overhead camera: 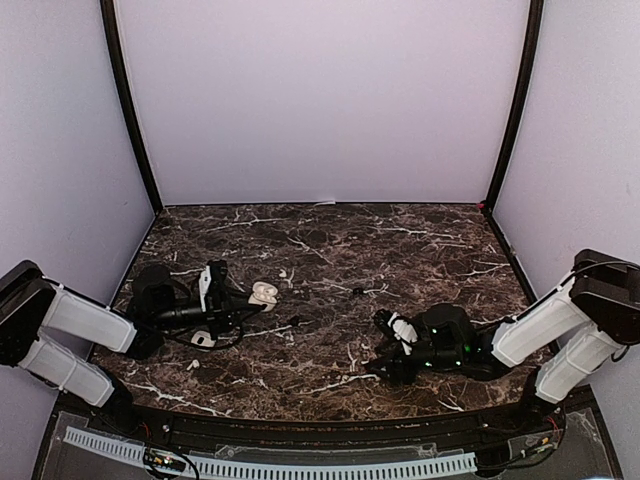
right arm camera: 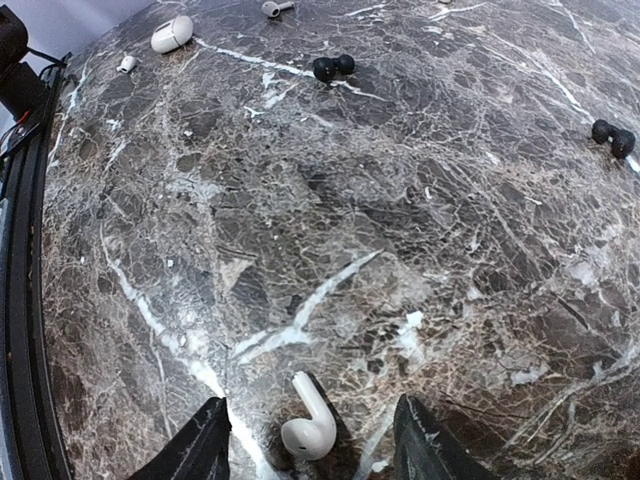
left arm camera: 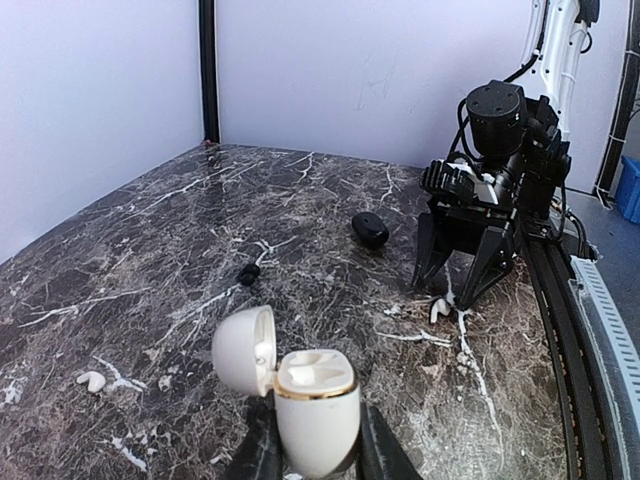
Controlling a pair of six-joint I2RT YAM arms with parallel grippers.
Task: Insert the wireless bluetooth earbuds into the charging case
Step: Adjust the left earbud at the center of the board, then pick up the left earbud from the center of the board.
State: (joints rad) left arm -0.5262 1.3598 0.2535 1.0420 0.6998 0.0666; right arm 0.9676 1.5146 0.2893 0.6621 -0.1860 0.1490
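- Top view: the left end effector [overhead camera: 250, 296] is closed on one white charging case [overhead camera: 264, 292] at the left of the counter [overhead camera: 330, 240]. The right end effector [overhead camera: 385, 350] is low at the right.
- Left wrist view: the case stands upright in the grip, with its lid swung open to the left. I count two white earbuds, one far left [left arm camera: 91, 380] and one under the right end effector [left arm camera: 438, 310]. There are also one black earbud and one black case.
- Right wrist view: the two fingers [right arm camera: 205, 450] stand partly open on each side of one white earbud, which lies on the counter and touches neither. Farther away I count two black earbuds, one closed white case [right arm camera: 172, 33] and two more white earbuds near the top edge.
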